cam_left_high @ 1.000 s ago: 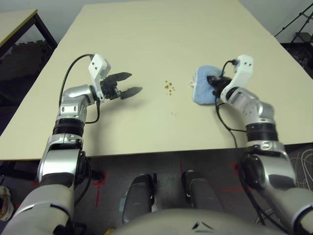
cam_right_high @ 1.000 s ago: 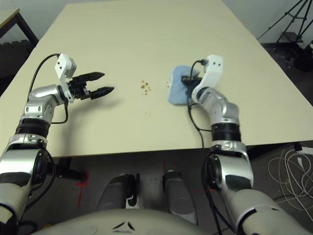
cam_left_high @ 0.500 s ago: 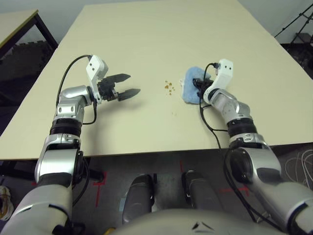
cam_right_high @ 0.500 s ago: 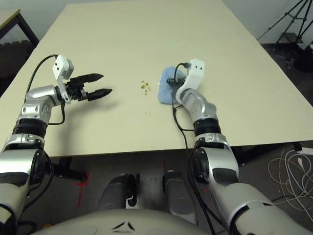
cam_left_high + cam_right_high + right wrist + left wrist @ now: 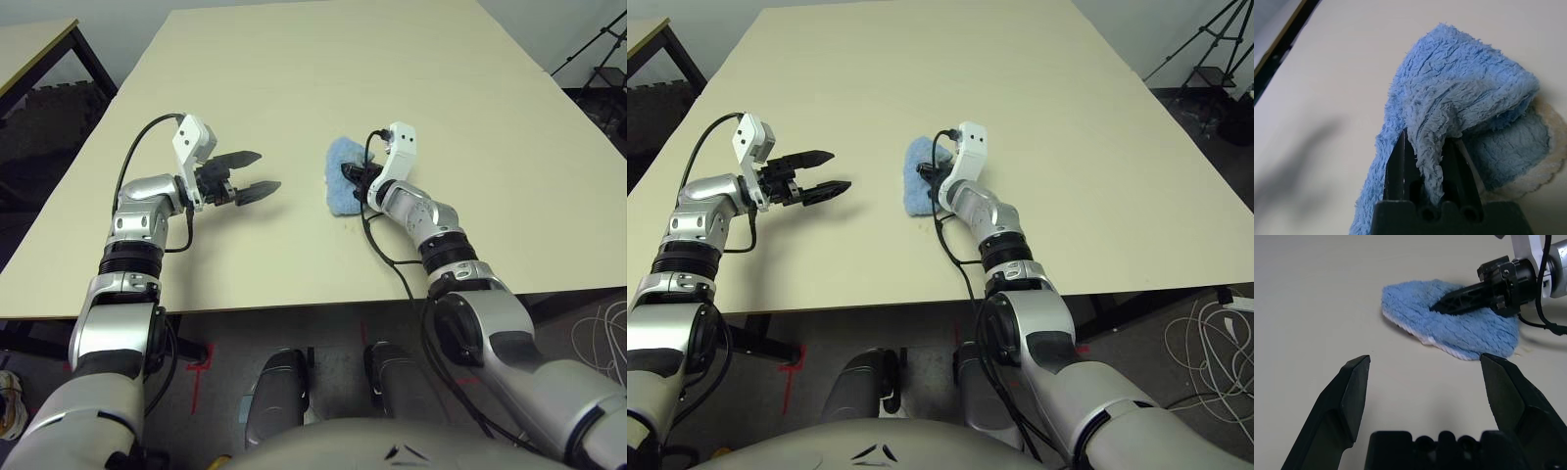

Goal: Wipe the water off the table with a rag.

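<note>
The light blue rag (image 5: 338, 183) lies bunched on the cream table (image 5: 392, 59), a little right of the middle. My right gripper (image 5: 353, 175) is shut on a fold of the rag (image 5: 1459, 98), pressing it onto the tabletop. The water is hidden; the rag sits over the place where it lay. My left gripper (image 5: 266, 170) hovers open to the left of the rag, a short gap away, with nothing between its fingers. In the left wrist view the rag (image 5: 1449, 330) lies ahead of the spread fingers, with the right gripper's dark finger (image 5: 1464, 296) on top.
A second table (image 5: 29, 49) stands beyond the left edge, and a black tripod (image 5: 598, 49) at the far right. Cables (image 5: 1215, 343) lie on the floor at the right. Bare tabletop stretches behind and to the right of the rag.
My right gripper has dragged the rag leftward across the table, over the spot where the amber droplets lay; they no longer show. The left arm has barely moved.
</note>
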Motion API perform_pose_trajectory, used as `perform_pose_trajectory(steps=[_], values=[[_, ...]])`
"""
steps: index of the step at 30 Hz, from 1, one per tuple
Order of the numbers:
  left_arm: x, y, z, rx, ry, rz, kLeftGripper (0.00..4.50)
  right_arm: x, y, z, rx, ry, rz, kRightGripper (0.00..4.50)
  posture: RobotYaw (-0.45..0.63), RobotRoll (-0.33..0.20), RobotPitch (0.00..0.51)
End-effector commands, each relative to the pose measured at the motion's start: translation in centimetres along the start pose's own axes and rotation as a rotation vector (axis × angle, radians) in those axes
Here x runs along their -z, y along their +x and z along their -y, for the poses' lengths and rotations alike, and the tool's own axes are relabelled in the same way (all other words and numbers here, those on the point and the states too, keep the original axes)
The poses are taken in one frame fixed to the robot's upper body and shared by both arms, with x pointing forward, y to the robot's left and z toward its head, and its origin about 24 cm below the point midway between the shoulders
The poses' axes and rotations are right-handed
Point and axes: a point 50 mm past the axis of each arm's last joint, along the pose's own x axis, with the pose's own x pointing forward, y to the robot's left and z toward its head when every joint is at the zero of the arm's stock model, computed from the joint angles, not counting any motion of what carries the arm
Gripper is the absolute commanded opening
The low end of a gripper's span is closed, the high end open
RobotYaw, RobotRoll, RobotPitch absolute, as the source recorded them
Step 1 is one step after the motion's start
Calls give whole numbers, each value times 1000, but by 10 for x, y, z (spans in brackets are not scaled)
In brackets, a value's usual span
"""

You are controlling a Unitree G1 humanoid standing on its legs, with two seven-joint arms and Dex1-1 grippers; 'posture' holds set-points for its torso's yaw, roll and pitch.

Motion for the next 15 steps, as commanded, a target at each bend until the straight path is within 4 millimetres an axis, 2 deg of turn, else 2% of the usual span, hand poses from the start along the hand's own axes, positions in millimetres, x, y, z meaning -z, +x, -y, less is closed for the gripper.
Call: perform_pose_trajectory(steps=[1, 5, 8, 15], values=[[0, -4, 0, -9, 4, -8, 4500, 19, 1, -9, -64, 15, -85, 17, -136, 0, 92], [0, -5, 0, -12, 4, -8, 4500, 23, -2, -13, -111, 20, -117, 17, -136, 0, 88], [0, -4, 0, -14, 5, -9, 4500, 18, -4, -10, -95, 13, -102, 17, -139, 0, 86], [-1, -1, 1, -11, 11, -7, 4500, -21, -18, 25, 81, -8, 73, 17, -148, 0, 86]])
